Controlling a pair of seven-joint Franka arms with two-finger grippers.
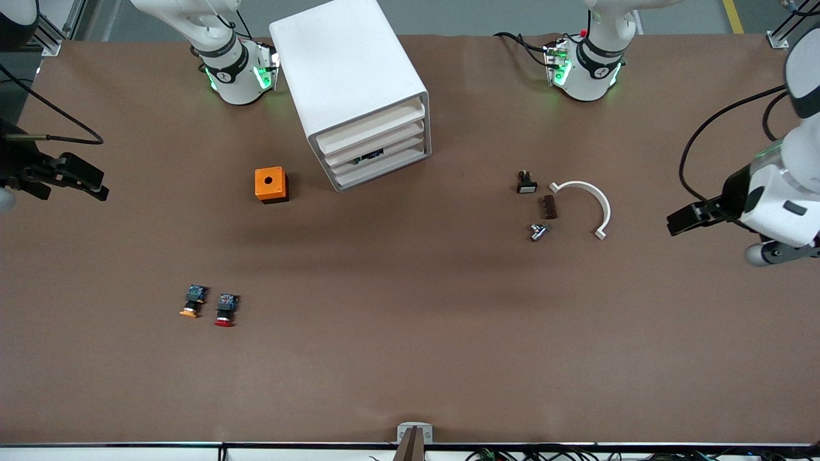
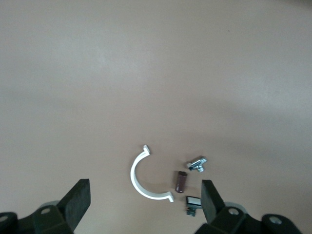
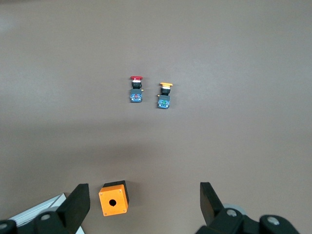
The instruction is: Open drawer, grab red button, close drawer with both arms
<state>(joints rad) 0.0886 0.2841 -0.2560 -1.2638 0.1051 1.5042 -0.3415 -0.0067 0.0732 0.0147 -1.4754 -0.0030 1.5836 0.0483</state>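
Lying nearest the camera, button (image 1: 225, 310), just beside orange-capped switch (image 1: 192, 301), well nearer than drawer cabinet (image 1: 355, 93); long axis toward camera, red cap leading. No readable writing. At table ends, left gripper (image 1: 680, 221) and right gripper (image 1: 90, 180), fingers spread wide, holding nothing.

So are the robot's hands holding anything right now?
No. The left end effector and the right end effector are both open and empty, each up over bare table at its own end.

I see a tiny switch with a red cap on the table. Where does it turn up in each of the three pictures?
Front view: the red-capped button lies low in the picture, beside the orange-capped switch.
Left wrist view: not in it.
Right wrist view: the button sits in the upper middle, again beside the orange-capped switch.
Shared landmark: the orange box with a hole.
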